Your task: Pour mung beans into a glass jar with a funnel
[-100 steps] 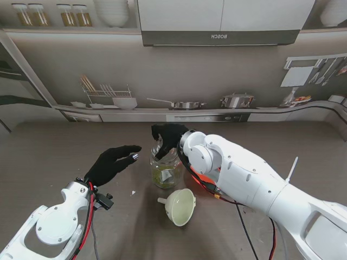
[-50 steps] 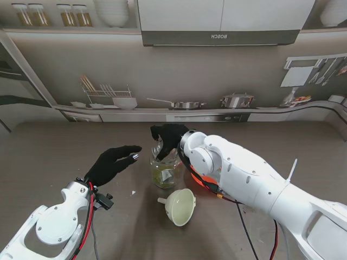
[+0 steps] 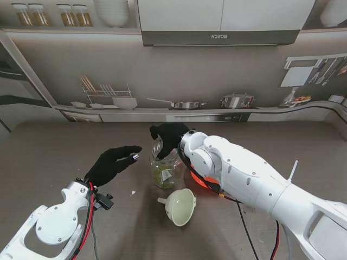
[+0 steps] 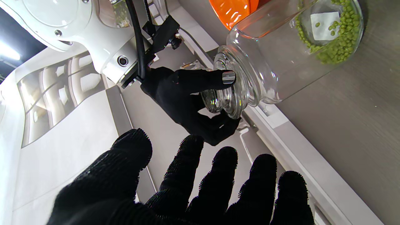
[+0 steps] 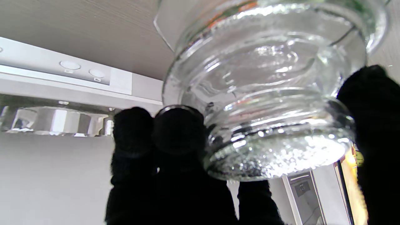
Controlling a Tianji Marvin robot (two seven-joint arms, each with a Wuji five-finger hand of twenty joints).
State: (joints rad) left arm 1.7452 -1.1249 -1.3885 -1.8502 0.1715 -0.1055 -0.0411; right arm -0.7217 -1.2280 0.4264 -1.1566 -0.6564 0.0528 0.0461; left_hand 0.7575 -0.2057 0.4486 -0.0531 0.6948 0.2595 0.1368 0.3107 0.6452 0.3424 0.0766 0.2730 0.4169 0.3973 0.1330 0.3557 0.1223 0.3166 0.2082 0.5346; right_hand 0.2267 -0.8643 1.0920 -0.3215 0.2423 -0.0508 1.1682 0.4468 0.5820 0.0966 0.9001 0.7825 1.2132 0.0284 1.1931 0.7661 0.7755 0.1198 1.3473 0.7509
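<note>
A glass jar (image 3: 164,167) with green mung beans (image 4: 336,47) in its bottom stands mid-table, upright. My right hand (image 3: 169,135) is shut on the knob of the jar's glass lid, with fingers on both sides of the knob. A cream funnel (image 3: 180,206) lies on its side on the table just nearer to me than the jar. To the jar's left my left hand (image 3: 112,162) hovers open, fingers spread and pointing at the jar without touching it. An orange bowl (image 3: 201,179) shows to the right of the jar, mostly hidden under my right arm.
The right forearm (image 3: 255,181) crosses the table's right half with red and black cables hanging from it. A small white speck (image 3: 133,192) lies on the table left of the funnel. The kitchen backdrop wall rises at the table's far edge.
My right hand has shifted slightly left at the jar's lid, and the jar has stayed upright in place. The left hand and the funnel have not moved.
</note>
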